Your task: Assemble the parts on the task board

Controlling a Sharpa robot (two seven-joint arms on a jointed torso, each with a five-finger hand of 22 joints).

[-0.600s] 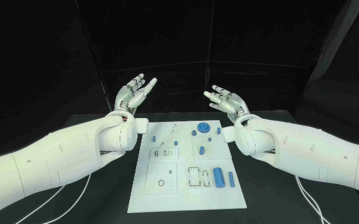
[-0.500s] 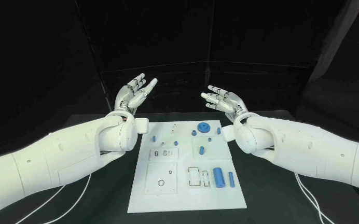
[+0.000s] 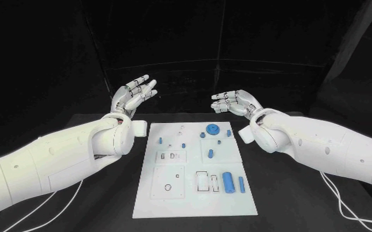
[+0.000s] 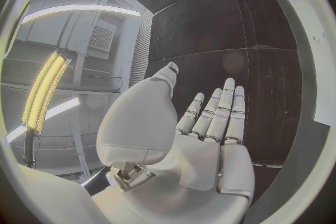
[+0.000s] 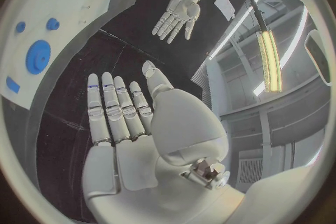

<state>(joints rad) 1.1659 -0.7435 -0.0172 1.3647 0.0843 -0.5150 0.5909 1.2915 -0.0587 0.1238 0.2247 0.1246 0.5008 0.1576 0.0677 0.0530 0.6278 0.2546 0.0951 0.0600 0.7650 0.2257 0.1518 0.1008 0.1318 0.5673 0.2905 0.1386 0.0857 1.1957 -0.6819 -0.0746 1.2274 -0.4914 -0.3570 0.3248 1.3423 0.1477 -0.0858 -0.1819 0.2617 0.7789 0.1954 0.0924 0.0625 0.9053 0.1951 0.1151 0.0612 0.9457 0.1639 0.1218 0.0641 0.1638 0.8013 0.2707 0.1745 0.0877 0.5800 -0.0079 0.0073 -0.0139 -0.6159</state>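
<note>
Left hand (image 3: 131,94), right hand (image 3: 235,102): fingers spread, empty. Task board (image 3: 194,200) near edge fully in view.

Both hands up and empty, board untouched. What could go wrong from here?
1. Small blue parts sit close together on the task board; the right hand or left hand, coming down open, may knock neighbours.
2. The large blue cylinder lies on its side and might roll if nudged.
</note>
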